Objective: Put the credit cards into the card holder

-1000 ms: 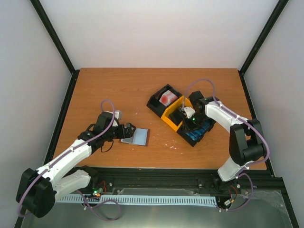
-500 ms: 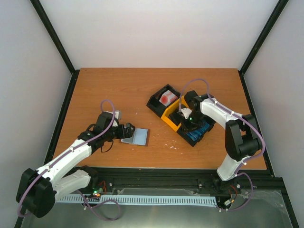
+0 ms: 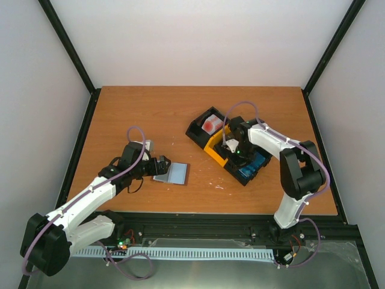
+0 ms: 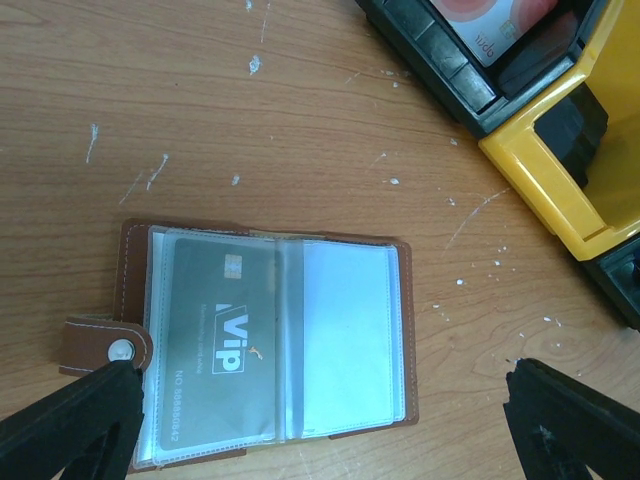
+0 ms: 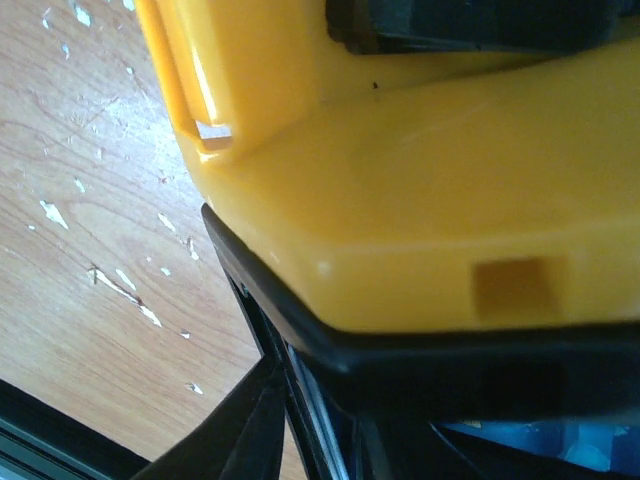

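The card holder (image 4: 275,335) is found open toward the table's (image 3: 150,114) front-left under the empty, fully spread left gripper (image 4: 322,380), while the right gripper (image 3: 231,146), its closure not discernible, is set low at the tray (image 3: 218,153) beside the blue cards (image 3: 251,165), of which one alone should be pinched squarely by its edge.

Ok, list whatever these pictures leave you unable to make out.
- Right gripper: jaws hidden under its own wrist in the top view; the yellow tray wall fills the right wrist view, so a grip cannot be told.
- Blue cards: top view, partly covered by the right arm; number unclear.
- Pink-red item in the tray's far compartment: cut by the left wrist view's top edge, print too small from above.
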Controlling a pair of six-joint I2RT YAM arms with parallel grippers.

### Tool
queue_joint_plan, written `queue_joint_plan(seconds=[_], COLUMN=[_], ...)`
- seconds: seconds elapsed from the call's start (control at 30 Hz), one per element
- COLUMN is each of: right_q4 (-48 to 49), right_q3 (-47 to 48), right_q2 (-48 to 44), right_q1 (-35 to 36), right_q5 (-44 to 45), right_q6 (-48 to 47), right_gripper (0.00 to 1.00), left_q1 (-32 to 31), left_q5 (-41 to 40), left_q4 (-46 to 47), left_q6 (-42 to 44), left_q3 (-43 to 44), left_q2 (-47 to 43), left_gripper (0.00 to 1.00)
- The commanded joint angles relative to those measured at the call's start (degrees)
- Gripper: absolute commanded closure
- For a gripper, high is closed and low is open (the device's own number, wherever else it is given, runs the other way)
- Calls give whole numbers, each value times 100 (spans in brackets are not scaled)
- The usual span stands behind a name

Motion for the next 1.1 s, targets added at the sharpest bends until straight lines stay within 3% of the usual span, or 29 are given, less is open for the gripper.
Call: queue_joint_plan(seconds=[0.0,0.27,0.63,0.9,1.07], right_q4=[14,-44,119,744,1018], right_q3=[57,220,48,-171,-233], right_q2=[71,-189,-893,-857,-788], right_q1=[57,56,53,-36,-181], right_q5=[110,384,553,507,640], right_q6=[-84,15,626,1045,1319], right_gripper=[80,93,97,97,97], left_q1=[46,46,46,47,37], left_q5=[-87,-116,-115,689,1652], left_q4=[-38,-75,35,405,1042], left_q6=[-48,-48,-56,151,-43], left_q3=[229,257,175,75,-50], left_q2=[-21,-48,-268,-360,-213], left_gripper=[0,0,0,0,0])
